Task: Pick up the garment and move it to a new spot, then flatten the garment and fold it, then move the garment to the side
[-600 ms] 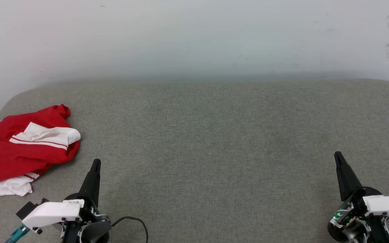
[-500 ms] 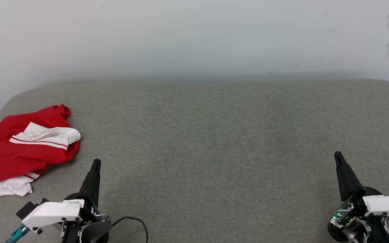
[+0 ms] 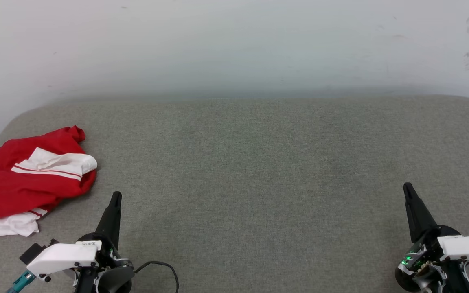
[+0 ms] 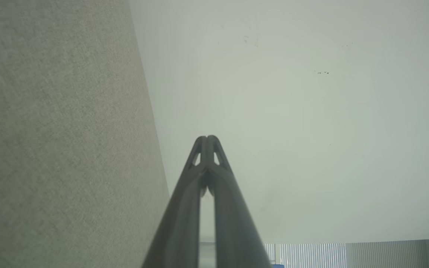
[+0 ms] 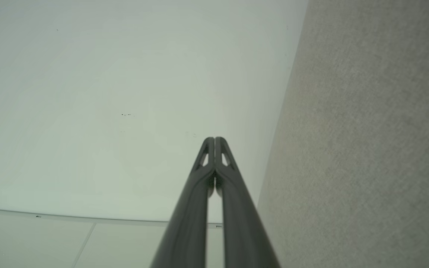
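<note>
Pickup pending: garment [image 3: 31, 179] crumpled at frame left, left pincer [image 3: 115, 195] and right pincer [image 3: 406, 186] clenched empty; left should open and reach.

no change vs a sec ago, garment [image 3: 27, 191], l hand [image 3: 116, 196], r hand [image 3: 407, 187] unmoved

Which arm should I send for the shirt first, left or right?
Left, probably. The garment lies crumpled at the left end of the grey surface, beside the left gripper. The right gripper sits at the far right. Both are shut, empty.
</note>
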